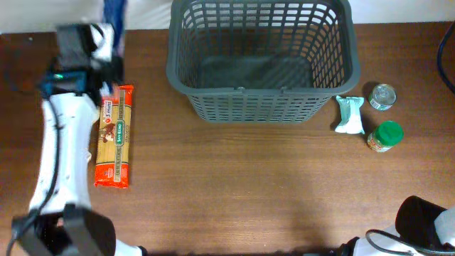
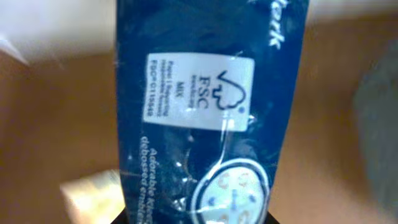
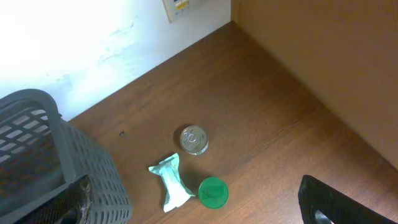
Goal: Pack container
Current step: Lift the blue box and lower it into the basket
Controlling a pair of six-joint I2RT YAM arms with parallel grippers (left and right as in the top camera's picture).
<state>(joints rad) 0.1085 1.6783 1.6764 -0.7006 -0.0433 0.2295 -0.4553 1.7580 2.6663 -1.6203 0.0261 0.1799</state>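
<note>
The container [image 1: 259,107], empty, stands at the middle of the far edge of the worktop [image 1: 249,185], reachable by both arms. Near the far left corner the left end effector [image 1: 101,43] grips a blue packet [image 2: 205,93], presumably lifted for loading. The right end effector [image 3: 339,202] is parked at the near right corner, and it is wide open.

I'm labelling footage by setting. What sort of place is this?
Probably an indoor lab or test room staged for grocery packing, not a shop: a brown wooden table against a plain white wall, with a large dark grey plastic shopping basket and loose groceries such as a long orange pasta packet.
</note>
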